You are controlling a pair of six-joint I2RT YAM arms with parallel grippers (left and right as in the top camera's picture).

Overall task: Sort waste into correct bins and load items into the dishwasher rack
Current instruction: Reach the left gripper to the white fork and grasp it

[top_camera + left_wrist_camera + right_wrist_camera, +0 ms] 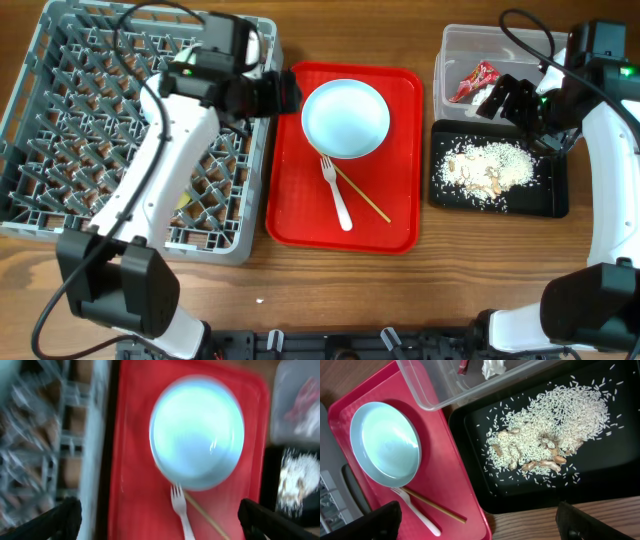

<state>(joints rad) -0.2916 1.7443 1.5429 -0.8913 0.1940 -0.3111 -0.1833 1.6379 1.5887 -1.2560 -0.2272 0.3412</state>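
A mint-green bowl (345, 118) sits on the red tray (300, 215), with a white fork (335, 195) and a chopstick (362, 195) in front of it. My left gripper (285, 95) is open and empty at the tray's left edge, beside the grey rack (60, 130); its wrist view shows the bowl (197, 432) and fork (180, 510) ahead of the open jaws (160, 525). The clear tub (450, 45) holds the red wrapper (473, 80) and white napkin (490, 98). Food scraps (485, 168) lie in the black tray (550, 200). My right gripper (508, 100) hangs open and empty above both.
The rack fills the left side, and my left arm crosses over it. A small yellow thing (185, 202) shows near the rack's front right. The right wrist view shows the tub (435, 385), the scraps (550, 435), the bowl (385, 442) and bare wood at the table's front.
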